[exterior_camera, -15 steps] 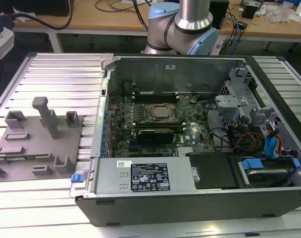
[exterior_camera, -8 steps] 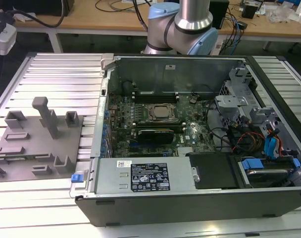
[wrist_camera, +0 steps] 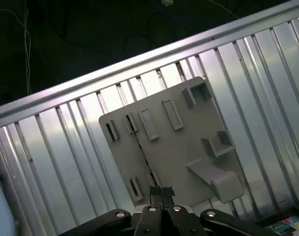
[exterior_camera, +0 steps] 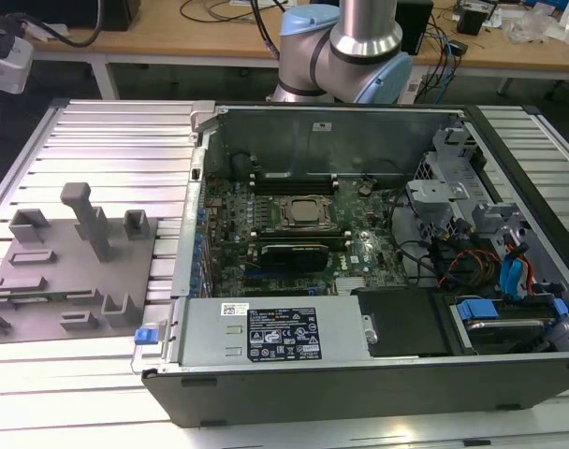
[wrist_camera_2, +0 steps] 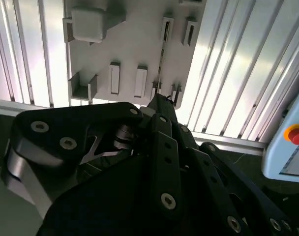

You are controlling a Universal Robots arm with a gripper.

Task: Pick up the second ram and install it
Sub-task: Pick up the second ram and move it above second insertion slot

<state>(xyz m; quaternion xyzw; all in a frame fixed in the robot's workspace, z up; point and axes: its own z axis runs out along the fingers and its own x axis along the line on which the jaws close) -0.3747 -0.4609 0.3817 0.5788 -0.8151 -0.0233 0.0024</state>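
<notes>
The second ram is a thin dark stick standing on edge between two small holders on the grey fixture plate. In the second wrist view the ram is a fine dark line on the same plate. My gripper hangs well above the plate, in line with the stick and apart from it. Its black fingertips are pressed together with nothing between them. The second wrist view has the gripper pointing down at the stick's near end.
The fixture plate lies on the ribbed aluminium table at the exterior view's left. The open computer case holds the motherboard, with long black sockets beside the processor. The arm's base stands behind the case.
</notes>
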